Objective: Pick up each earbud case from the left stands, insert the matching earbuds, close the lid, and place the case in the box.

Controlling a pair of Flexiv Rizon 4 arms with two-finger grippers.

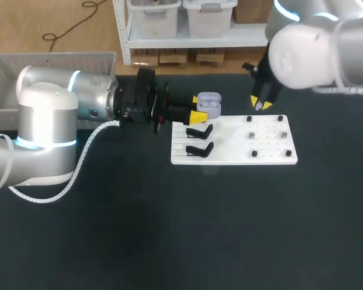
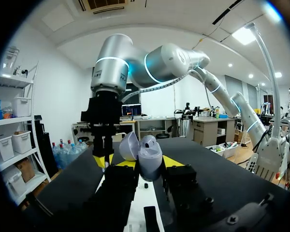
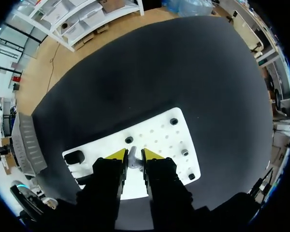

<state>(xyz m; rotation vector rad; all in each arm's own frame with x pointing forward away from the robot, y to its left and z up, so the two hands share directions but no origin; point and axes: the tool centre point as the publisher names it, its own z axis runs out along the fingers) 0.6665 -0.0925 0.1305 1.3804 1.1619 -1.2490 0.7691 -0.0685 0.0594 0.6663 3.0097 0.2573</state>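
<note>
The left fingers grasp the open case, its lid up, so that the right fingers, clenched on an earbud, can insert it.

Bright, even overhead lighting with soft, faint shadows

Approaches to the white board narrow at its far edge. The left gripper, clamped on the open earbud case, hangs off its far-left corner, and the right gripper, pinching an earbud, hangs over the far edge. Black stands fill the board's left side, pegs its right, a bare strip between. The table on the board's near side lies open.
</note>
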